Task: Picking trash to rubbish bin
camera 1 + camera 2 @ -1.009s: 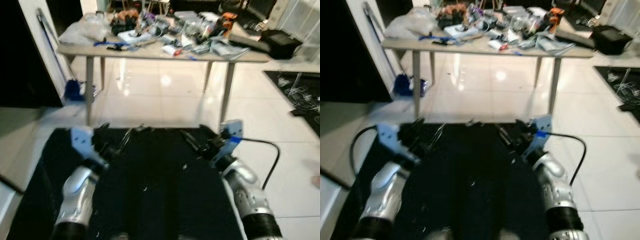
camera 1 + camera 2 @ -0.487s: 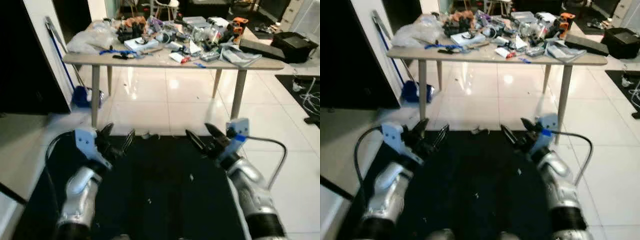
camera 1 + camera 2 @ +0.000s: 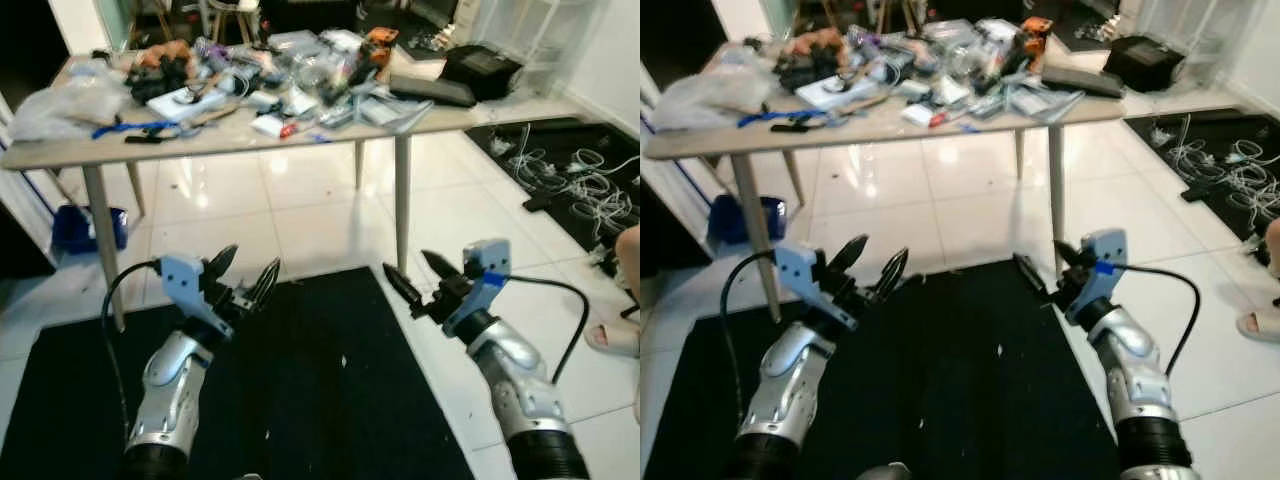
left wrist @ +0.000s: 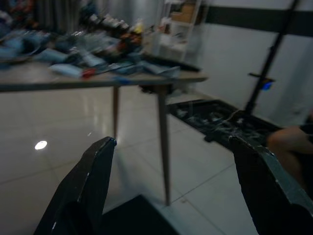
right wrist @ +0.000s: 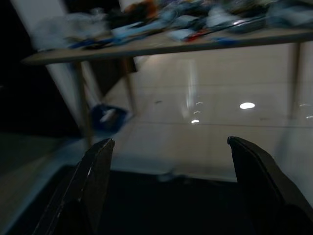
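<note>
Left gripper [image 3: 248,283]: fingers spread apart, holding nothing, raised over the black floor mat [image 3: 300,420]. Right gripper [image 3: 412,276]: fingers parted, holding nothing, at the mat's right edge above white tile. Trash: small pale scraps [image 3: 343,361] on the mat, below and between both grippers. Ahead of both: wooden table [image 3: 420,118] heaped with clutter. Beyond the left gripper: blue dustpan [image 3: 75,227]. Right of the right gripper: a person's foot [image 3: 612,335].

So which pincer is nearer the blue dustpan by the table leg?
Left. The left pincer hovers just right of the blue dustpan; the right pincer is farther right.
</note>
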You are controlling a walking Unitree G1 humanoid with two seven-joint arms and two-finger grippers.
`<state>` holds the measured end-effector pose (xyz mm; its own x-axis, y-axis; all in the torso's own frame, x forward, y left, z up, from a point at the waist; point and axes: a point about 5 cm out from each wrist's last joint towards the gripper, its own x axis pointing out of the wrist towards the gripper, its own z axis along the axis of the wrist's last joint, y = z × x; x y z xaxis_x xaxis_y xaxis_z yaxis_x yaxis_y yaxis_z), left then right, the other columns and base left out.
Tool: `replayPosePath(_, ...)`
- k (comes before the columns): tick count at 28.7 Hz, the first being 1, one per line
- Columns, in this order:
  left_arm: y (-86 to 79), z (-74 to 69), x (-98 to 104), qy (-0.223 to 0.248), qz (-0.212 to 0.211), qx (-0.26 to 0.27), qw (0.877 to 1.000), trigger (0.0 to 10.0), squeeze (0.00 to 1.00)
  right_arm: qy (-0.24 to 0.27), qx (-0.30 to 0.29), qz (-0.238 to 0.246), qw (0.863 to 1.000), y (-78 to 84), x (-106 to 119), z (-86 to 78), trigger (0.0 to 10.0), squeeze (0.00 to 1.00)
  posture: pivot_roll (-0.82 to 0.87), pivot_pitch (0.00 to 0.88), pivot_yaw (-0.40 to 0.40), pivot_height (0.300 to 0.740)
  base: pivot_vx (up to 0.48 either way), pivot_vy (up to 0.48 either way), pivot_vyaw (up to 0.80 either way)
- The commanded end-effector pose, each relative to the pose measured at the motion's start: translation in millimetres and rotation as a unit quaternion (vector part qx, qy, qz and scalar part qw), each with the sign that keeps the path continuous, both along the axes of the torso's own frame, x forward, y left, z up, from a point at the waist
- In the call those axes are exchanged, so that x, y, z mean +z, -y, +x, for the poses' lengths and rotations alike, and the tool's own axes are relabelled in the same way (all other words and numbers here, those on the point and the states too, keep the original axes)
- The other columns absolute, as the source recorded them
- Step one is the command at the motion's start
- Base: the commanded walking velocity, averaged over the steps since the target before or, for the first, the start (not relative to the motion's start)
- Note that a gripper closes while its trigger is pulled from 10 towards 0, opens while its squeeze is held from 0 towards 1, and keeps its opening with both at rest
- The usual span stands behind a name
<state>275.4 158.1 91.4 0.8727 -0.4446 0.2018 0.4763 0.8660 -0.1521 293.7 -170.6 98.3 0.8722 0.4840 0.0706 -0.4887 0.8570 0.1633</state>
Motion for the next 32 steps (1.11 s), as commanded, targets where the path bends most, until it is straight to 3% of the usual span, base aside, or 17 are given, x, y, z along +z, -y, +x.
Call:
replayPosePath(1,-0.8,-0.1,0.0,-0.002,-0.002,0.0,1.0,10.0,0.0,-0.002,0.001,-0.008,1.0,1.8,-0.4,0.2,10.0,0.0,0.01,0.0,-0.008,0.74,0.315,0.0,0.0)
replayPosePath(32,1.4,-0.7,2.0,-0.002,-0.002,-0.007,1.0,10.0,0.0,0.001,0.005,-0.01,1.0,2.0,-0.3,0.1,10.0,0.0,0.0,0.0,-0.01,0.74,0.455,0.0,0.0)
